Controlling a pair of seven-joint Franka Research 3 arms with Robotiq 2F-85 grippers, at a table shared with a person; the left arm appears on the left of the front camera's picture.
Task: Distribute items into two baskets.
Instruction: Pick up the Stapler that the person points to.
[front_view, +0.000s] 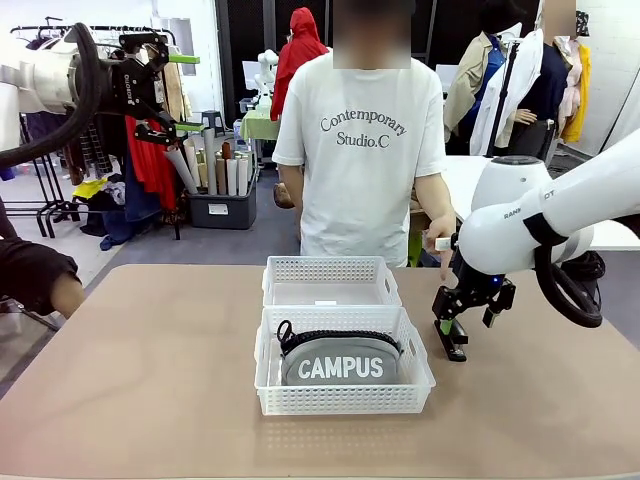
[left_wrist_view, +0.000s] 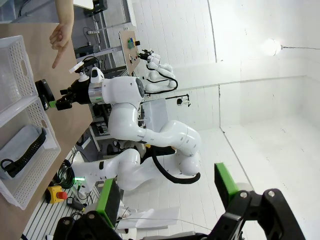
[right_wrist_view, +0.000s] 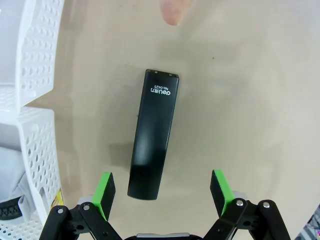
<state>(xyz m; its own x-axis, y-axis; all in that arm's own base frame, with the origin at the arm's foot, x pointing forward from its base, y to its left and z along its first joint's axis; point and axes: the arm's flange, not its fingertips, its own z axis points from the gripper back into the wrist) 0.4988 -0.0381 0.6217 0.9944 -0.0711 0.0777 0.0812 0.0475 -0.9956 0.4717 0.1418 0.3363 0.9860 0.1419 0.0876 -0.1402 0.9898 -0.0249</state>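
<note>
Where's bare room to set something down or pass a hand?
Free: table left of both baskets; the strip before the near basket; inside the far basket. Crowded: right of the baskets, where the stapler lies under the open right tool, the person's hand pointing at it. The pouch fills the near basket.

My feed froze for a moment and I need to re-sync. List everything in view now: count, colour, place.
table: 1, tan, under everything.
near basket: 1, white, table centre, holds the pouch.
far basket: 1, white, directly behind the near one.
pouch: 1, grey with white CAMPUS lettering, inside the near basket.
stapler: 1, black, flat on the table, right of the near basket.
person's hand: 1, finger pointing toward the stapler.
left gripper: 1, black with green pads, open, raised high at left.
right gripper: 1, black with green pads, open, over the stapler's end.
</note>
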